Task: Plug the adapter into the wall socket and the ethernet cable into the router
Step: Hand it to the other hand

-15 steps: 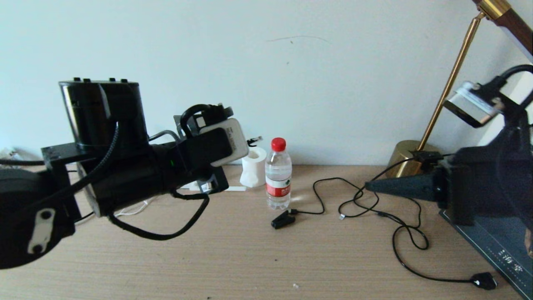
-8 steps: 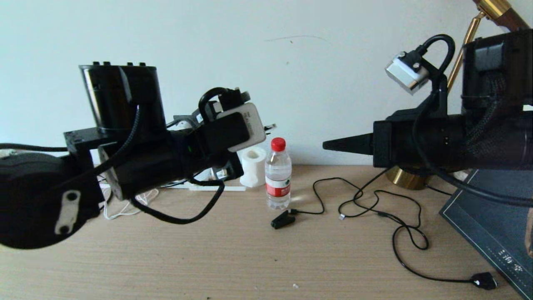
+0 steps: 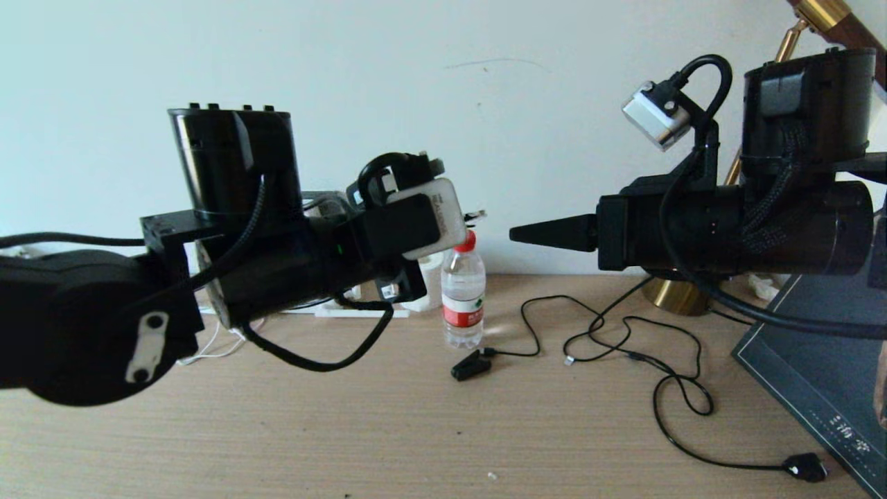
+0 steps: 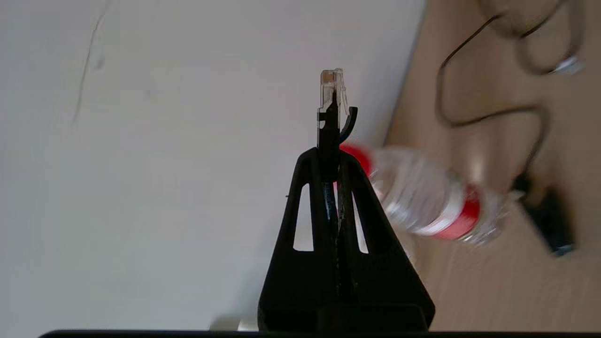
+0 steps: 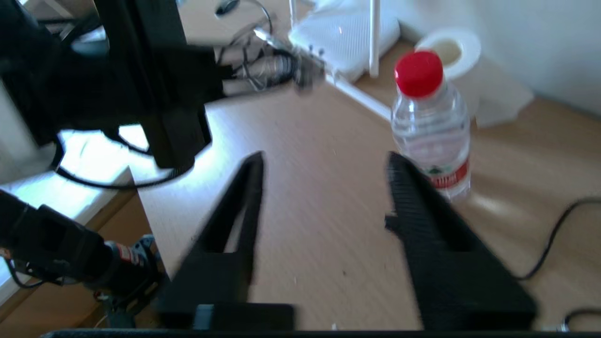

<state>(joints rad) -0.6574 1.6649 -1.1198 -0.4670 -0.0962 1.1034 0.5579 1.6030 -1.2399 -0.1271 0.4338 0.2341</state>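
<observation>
Left arm fills the left side of the head view, raised above the wooden desk [image 3: 416, 430]. Left gripper [image 4: 331, 159] is clamped together on the ethernet cable [image 4: 331, 108]; its black boot sits pinched between the fingertips and the clear tip sticks out beyond them, in front of the pale wall. Behind that arm, the router [image 5: 345, 40] lies flat on the desk by the wall, one white antenna upright, with a roll of paper [image 5: 453, 51] just beside it. A clear water bottle [image 3: 463, 294] with a red cap stands near the middle of the desk. To its right, a thin black wire [image 3: 624, 346] loops across the desk, a black clip [image 3: 470, 365] at its near end. Right gripper [image 5: 324, 164] hovers level above the desk, pointing toward the bottle, fingers apart and holding nothing. A brass lamp base [image 3: 675, 294] sits behind the right arm.
</observation>
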